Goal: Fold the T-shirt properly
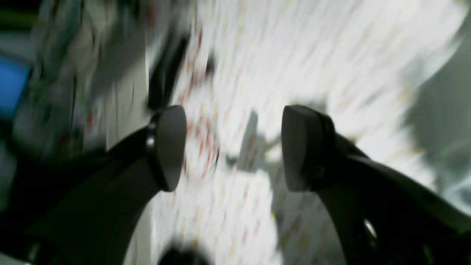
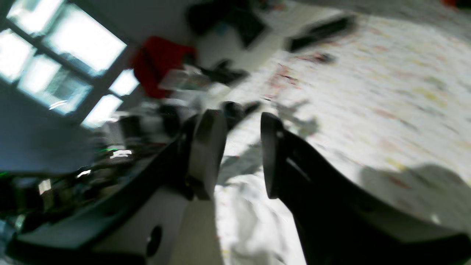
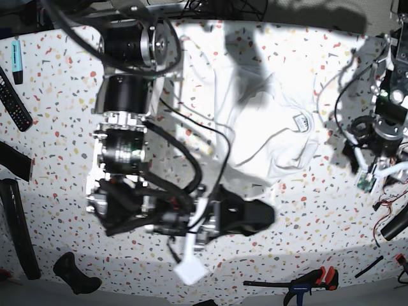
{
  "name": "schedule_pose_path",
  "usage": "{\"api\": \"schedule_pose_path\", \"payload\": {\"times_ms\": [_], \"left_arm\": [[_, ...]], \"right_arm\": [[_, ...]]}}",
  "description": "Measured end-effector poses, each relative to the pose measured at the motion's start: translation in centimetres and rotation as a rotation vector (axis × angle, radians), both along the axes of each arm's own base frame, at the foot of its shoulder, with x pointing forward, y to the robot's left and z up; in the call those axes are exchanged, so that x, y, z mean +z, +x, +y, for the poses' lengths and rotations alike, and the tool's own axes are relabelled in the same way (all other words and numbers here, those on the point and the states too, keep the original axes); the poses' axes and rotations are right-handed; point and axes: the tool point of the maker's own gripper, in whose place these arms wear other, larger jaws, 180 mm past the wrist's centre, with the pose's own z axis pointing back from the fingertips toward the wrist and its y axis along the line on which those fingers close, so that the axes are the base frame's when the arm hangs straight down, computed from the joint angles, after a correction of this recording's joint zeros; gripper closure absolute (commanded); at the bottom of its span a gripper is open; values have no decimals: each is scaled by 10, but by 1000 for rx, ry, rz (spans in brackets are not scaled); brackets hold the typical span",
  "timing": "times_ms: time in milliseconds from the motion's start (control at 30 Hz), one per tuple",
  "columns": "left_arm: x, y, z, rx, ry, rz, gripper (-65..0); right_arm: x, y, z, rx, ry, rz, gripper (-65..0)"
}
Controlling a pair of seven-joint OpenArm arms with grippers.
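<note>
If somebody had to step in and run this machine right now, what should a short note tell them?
Left gripper: open, holding nothing, over speckled tabletop; its view is blurred.
Right gripper: open, empty, above the table with white cloth just below it.
T-shirt: lies crumpled and bunched at the far middle of the table, neck label showing, partly hidden by the right arm in the base view.
Done: no neat fold visible.
Left: spread the shirt flat, then fold it.

White tee (image 3: 268,127) – red/grey speckled tabletop (image 3: 57,121)
</note>
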Motion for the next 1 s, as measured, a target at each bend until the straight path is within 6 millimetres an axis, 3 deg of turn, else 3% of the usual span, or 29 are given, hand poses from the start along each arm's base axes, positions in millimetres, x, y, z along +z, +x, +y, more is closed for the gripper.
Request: {"api": "schedule_pose_path", "payload": {"times_ms": [100, 300, 467, 533, 733, 867, 1000], "left_arm": [[8, -5, -46, -217, -101, 21, -391], [31, -25, -104, -455, -268, 57, -391], [67, -54, -159, -661, -446, -5, -391], [72, -61, -173, -703, -504, -2, -391], [62, -71, -188, -694, -599, 59, -391], [39, -89, -196, -660, -686, 133, -391], [5, -86, -201, -579, -780, 222, -391]], "right_arm": [[-14, 13, -45, -104, -28, 24, -206], [-45, 20, -138, -293, -154, 72, -206], [-54, 17, -197, -407, -230, 91, -206], [-54, 16, -215, -446, -246, 93, -206], [-54, 13, -240, -510, -251, 101, -206], [-54, 13, -240, -511, -246, 102, -206], [-54, 13, -240, -511, -246, 101, -206]]}}
